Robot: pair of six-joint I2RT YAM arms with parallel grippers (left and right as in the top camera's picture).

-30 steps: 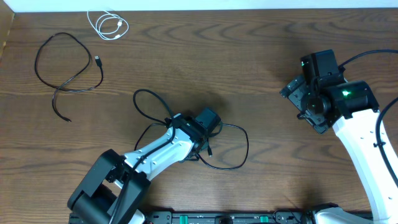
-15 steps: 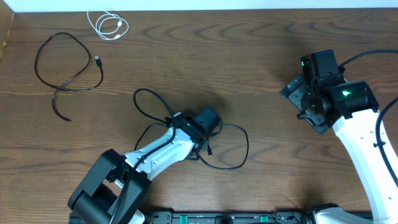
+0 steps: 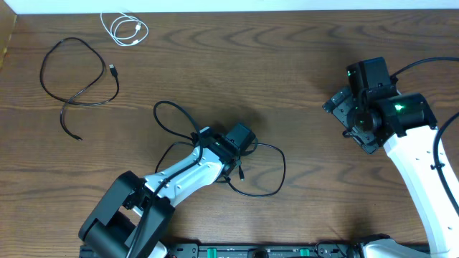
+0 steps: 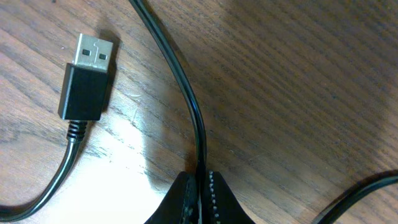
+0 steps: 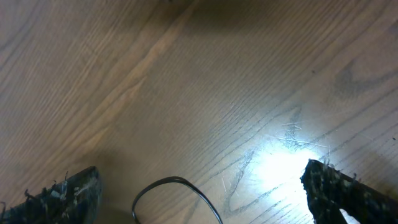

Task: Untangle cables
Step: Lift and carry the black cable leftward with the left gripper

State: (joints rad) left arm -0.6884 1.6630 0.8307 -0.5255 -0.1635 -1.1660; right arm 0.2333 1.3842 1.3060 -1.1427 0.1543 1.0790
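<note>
A looped black cable [image 3: 265, 172] lies at the table's middle front. My left gripper [image 3: 231, 165] is shut on it; in the left wrist view the cable [image 4: 186, 106] runs into the closed jaws [image 4: 202, 180], and its USB plug [image 4: 87, 78] lies on the wood to the left. A second black cable [image 3: 75, 89] lies apart at the far left. A short white cable [image 3: 123, 29] is coiled at the back left. My right gripper [image 3: 346, 115] hovers open and empty at the right; its fingers [image 5: 199, 193] are spread wide over bare wood.
A thin black loop [image 5: 180, 193] shows at the bottom of the right wrist view. The right arm's thick cord [image 3: 430, 68] runs to the right edge. The table's back edge [image 3: 287, 8] meets a white wall.
The left gripper and the cable loop beside it have shifted very slightly. The right arm has not moved.
</note>
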